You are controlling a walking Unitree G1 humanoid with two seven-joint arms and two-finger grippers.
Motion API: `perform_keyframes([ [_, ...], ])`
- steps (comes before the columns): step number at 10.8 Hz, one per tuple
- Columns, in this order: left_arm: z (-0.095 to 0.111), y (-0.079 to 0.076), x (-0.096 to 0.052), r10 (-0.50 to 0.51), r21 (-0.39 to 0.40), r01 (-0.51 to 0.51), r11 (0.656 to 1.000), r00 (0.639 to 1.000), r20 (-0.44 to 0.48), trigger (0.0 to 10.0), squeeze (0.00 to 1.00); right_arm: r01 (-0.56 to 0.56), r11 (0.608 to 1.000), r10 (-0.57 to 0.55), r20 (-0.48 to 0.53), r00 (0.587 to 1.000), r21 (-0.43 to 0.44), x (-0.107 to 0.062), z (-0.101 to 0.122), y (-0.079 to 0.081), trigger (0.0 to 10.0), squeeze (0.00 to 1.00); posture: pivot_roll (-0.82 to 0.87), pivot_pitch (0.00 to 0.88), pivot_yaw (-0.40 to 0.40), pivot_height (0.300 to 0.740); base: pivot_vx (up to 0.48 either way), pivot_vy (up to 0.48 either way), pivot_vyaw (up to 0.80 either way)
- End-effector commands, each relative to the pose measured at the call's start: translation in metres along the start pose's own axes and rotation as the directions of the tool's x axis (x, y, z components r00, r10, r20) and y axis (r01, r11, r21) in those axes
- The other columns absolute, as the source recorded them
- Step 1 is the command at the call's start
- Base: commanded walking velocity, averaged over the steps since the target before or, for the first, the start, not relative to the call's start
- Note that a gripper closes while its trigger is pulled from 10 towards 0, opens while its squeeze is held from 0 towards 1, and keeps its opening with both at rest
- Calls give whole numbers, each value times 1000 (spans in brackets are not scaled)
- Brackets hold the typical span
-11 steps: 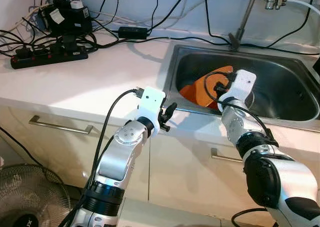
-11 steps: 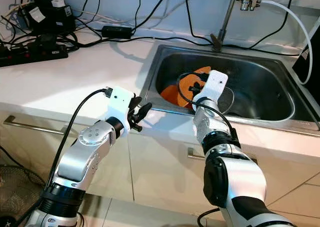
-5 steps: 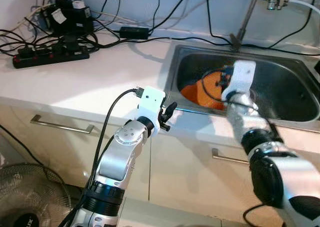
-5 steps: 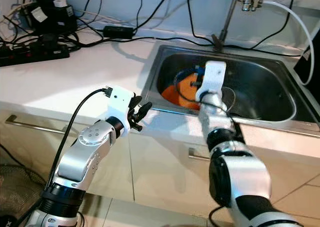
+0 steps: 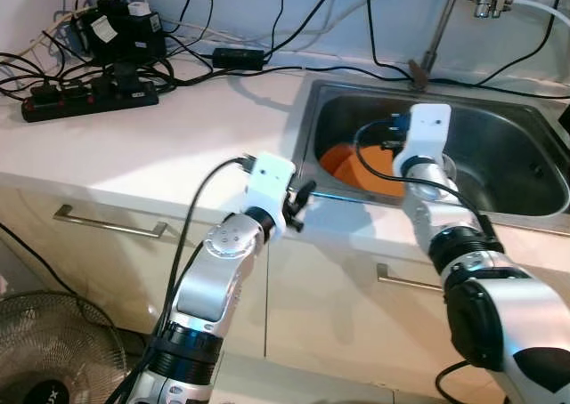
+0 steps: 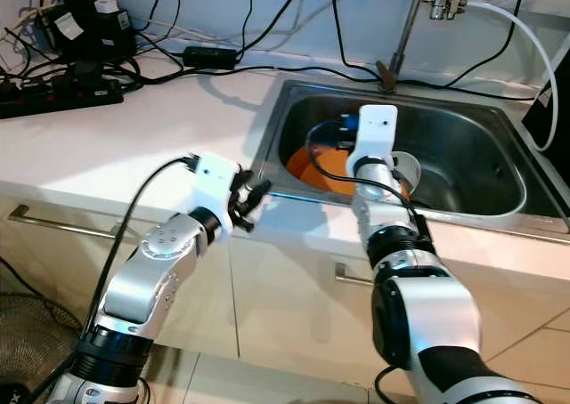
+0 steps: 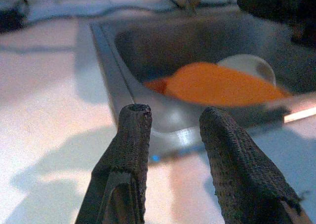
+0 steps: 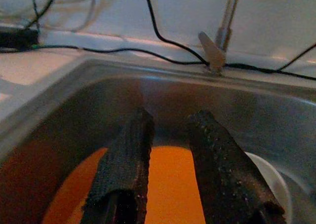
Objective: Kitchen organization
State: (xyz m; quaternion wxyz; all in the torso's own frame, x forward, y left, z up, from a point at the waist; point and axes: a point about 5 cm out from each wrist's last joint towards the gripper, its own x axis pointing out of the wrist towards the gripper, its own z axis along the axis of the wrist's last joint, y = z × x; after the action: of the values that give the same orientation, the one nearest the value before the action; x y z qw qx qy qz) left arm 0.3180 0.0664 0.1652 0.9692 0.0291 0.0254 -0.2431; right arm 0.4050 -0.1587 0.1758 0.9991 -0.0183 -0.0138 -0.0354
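1. Orange plate (image 5: 365, 164) lies in the steel sink (image 5: 525, 177), partly hidden by the right arm, beside a white bowl (image 7: 247, 66).
2. Right gripper (image 8: 170, 135) hovers over it, fingers spread, empty.
3. Left gripper (image 7: 173, 130), spread, hangs at the white countertop (image 5: 178, 137) edge.

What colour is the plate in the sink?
Orange. The plate shows best in the left wrist view, lying in the sink beside a white cup.

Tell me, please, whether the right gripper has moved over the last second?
Yes. The right gripper has risen a little and turned, over the orange plate.
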Motion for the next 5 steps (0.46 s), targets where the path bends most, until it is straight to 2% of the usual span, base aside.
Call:
perform_keyframes([
  [1, 4, 0, 2, 11, -5, -11, 1000, 1000, 29, 10000, 0, -17, 1000, 18, 49, 999, -9, 1, 9, 2, 10000, 0, 240, 4, -53, 740, 0, 0, 0],
  [2, 16, 19, 0, 160, 30, -166, 986, 975, 157, 10000, 0, -96, 994, 88, 147, 985, 47, -4, 14, 14, 10000, 0, 234, 3, -52, 740, 0, 0, 0],
  [3, 22, 29, -3, 226, 67, -246, 967, 948, 223, 10000, 0, -135, 989, 120, 208, 971, 61, -8, 17, 19, 10000, 0, 230, 3, -52, 740, 0, 0, 0],
  [4, 27, 41, -7, 285, 83, -322, 943, 911, 298, 10000, 0, -170, 984, 149, 278, 949, 53, -20, 13, 26, 10000, 0, 214, 0, -48, 740, 0, 0, 0],
  [5, 26, 51, -10, 339, 38, -370, 928, 884, 323, 10000, 0, -190, 981, 171, 299, 939, 38, -32, 1, 30, 10000, 0, 204, 0, -44, 740, 0, 0, 0],
])
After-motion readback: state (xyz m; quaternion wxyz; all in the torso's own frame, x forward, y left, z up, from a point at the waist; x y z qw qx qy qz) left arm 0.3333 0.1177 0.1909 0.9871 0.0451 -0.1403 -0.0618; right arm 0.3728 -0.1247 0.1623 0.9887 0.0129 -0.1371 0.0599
